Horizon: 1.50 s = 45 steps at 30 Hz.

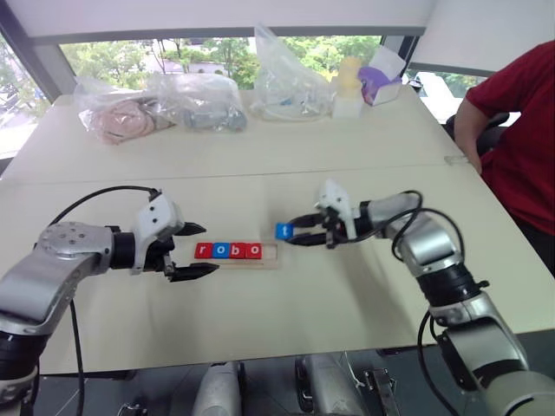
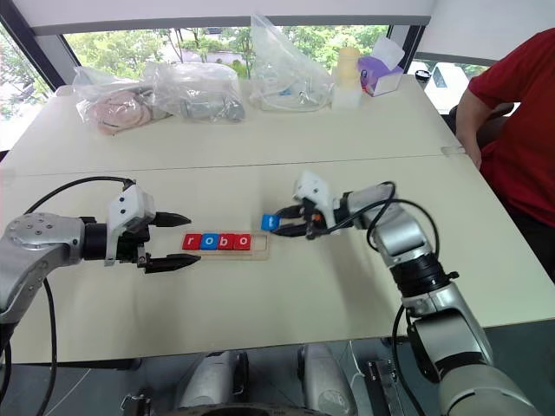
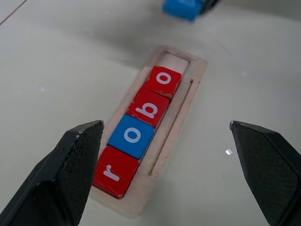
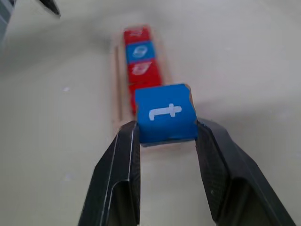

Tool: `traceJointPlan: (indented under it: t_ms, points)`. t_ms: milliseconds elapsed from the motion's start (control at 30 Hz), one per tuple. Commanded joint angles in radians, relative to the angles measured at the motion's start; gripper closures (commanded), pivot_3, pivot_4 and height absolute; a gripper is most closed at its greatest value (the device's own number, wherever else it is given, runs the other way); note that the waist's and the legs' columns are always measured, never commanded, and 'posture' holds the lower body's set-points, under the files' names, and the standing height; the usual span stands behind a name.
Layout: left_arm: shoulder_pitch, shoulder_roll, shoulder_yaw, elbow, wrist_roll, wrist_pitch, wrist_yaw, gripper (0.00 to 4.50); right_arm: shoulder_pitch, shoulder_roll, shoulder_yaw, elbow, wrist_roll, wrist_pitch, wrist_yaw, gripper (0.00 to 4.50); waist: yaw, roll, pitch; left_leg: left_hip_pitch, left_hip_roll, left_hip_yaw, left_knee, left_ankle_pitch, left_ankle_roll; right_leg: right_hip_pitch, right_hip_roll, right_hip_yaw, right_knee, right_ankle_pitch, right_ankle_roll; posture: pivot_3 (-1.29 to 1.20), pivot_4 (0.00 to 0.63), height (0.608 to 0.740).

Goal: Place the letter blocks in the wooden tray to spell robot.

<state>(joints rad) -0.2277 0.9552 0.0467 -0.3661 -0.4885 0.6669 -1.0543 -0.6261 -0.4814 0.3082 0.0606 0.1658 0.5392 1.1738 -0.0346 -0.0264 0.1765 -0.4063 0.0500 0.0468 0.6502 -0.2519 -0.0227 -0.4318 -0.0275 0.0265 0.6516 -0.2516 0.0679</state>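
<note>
White tabletop [image 1: 286, 295], 5 letter blocks, 1 wooden tray [image 1: 270, 254].

4 tiles sit in the tray reading r [image 1: 203, 250], o [image 1: 220, 250], b [image 1: 237, 250], o [image 1: 253, 250]; 1 slot is bare. Right gripper [image 1: 301, 232] pinches the blue t block [image 1: 284, 231] just above the tray's end. Left gripper [image 1: 198, 250] hangs wide apart beside the r, holding nothing.

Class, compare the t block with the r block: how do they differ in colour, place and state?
The t block is blue; the r block is red. The t block is clamped between the right gripper's fingers, outside the tray; the r block lies in the tray's end slot, untouched. The t block hangs near the tray's empty end; the r block sits at the opposite end. Both are square tiles with white letters.
</note>
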Motion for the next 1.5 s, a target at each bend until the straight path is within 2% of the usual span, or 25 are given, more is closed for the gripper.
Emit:
traceJointPlan:
  t_ms: [33, 200, 867, 1500]
  points:
    - [0.008, 0.003, 0.019, -0.057, -0.021, 0.01, 0.008, 0.0, -0.012, -0.01, 0.017, -0.062, -0.03, 0.025, -0.047, 3.39, 0.001, 0.0, 0.0, -0.001, 0.0, 0.0, 0.0, 0.0, 0.0, -0.001, 0.0, 0.0, 0.0, 0.0, 0.0, 0.0, 0.15, 0.738]
    - [0.021, -0.001, 0.013, -0.074, -0.003, 0.009, 0.035, 0.0, -0.013, -0.02, 0.073, -0.077, -0.072, 0.007, -0.061, 3.39, 0.001, 0.0, 0.0, -0.001, 0.0, 0.0, 0.001, 0.0, 0.0, -0.001, 0.0, 0.0, 0.0, 0.0, 0.0, 0.0, 0.15, 0.738]
    - [0.015, -0.018, -0.007, -0.079, 0.024, 0.004, 0.074, 0.0, -0.058, 0.048, 0.151, -0.071, -0.104, 0.098, -0.135, 3.39, -0.003, 0.0, 0.0, -0.001, 0.0, 0.0, 0.001, 0.0, 0.0, -0.001, 0.001, 0.0, 0.0, 0.002, 0.003, 0.0, 0.15, 0.738]
    - [0.021, -0.032, -0.021, -0.081, 0.049, -0.006, 0.109, 0.0, -0.059, 0.099, 0.149, -0.064, -0.101, 0.142, -0.19, 3.39, -0.005, 0.0, 0.0, -0.001, 0.0, 0.0, 0.0, 0.0, 0.0, -0.001, 0.001, 0.0, 0.0, 0.002, 0.003, 0.0, 0.15, 0.738]
